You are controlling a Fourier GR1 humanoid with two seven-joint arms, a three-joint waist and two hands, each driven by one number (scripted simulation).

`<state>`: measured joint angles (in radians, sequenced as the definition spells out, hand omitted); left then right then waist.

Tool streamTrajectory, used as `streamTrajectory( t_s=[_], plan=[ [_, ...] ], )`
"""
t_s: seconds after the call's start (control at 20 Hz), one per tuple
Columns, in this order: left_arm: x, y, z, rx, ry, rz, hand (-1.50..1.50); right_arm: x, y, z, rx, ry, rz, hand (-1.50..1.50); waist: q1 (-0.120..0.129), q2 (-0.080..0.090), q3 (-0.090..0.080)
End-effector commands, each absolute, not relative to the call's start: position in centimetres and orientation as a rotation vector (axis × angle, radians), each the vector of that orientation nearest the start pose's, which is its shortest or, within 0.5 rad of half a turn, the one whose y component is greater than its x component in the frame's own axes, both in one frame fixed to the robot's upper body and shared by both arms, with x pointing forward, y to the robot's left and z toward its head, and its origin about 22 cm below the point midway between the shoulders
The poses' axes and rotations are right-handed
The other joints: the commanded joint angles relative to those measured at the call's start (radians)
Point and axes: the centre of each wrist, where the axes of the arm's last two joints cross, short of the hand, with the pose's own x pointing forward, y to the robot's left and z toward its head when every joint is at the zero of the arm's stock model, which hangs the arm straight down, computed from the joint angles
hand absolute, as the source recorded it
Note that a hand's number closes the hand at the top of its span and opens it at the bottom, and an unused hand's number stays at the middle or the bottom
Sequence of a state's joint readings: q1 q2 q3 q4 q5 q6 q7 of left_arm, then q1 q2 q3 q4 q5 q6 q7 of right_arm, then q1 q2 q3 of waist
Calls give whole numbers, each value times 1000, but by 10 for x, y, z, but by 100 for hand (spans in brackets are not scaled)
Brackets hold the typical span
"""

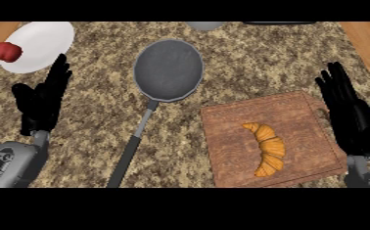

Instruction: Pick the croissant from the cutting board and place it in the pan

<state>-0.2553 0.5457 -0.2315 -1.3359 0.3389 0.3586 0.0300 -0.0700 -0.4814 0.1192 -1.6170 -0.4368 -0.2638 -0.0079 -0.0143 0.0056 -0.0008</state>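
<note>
A golden croissant lies curved on the brown wooden cutting board at the lower right. Left of the board sits a grey pan, its long handle running down toward the lower edge. My right hand stands open at the right edge, just beside the board and apart from the croissant. Open as well, my left hand rests at the left edge with fingers up, well clear of the pan.
A white plate with a red item on it sits at the top left. A grey round object and a dark one peek in at the top edge. The counter is speckled stone.
</note>
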Motion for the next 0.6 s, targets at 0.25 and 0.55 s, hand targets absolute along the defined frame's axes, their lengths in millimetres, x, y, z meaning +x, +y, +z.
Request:
streamTrajectory(
  t_s=[0.25, 0.55],
  plan=[
    [311, 267, 67, 151, -1600, -13, 0, 292, -259, 148, 541, -1927, 382, 150, 71, -9, 5],
    [286, 274, 35, 114, -1512, 64, 0, 250, -374, 110, 83, -1919, 738, -150, -7, -7, 3]
  ],
)
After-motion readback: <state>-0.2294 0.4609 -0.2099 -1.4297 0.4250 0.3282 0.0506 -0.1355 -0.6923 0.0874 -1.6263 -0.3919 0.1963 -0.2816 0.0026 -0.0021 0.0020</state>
